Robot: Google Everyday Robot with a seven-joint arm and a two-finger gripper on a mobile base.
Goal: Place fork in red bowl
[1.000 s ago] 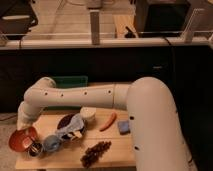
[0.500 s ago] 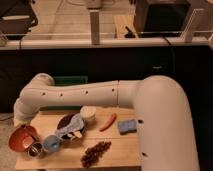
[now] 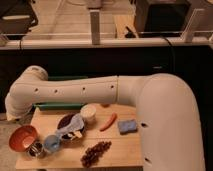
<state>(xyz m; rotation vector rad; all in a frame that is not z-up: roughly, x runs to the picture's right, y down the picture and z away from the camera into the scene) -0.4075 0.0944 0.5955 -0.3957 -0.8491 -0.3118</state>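
Note:
The red bowl (image 3: 22, 138) sits at the table's front left corner and looks empty. I cannot make out the fork; a pale streak lies on the dark plate (image 3: 65, 121) beside a bluish crumpled thing (image 3: 72, 126). My white arm (image 3: 75, 92) reaches from the right across the back of the table and bends down at the far left (image 3: 14, 107), above and behind the red bowl. The gripper at its end is hidden behind the arm, off the table's left edge.
A small metal cup (image 3: 35, 150) and a blue cup (image 3: 51, 143) stand right of the bowl. A white cup (image 3: 88, 113), red pepper (image 3: 108, 121), blue sponge (image 3: 127, 126) and dark grapes (image 3: 96, 152) lie on the wooden table (image 3: 120, 150). A green tray (image 3: 57, 106) is behind.
The arm's bent end has shifted a little further left and up. The things on the table have not moved.

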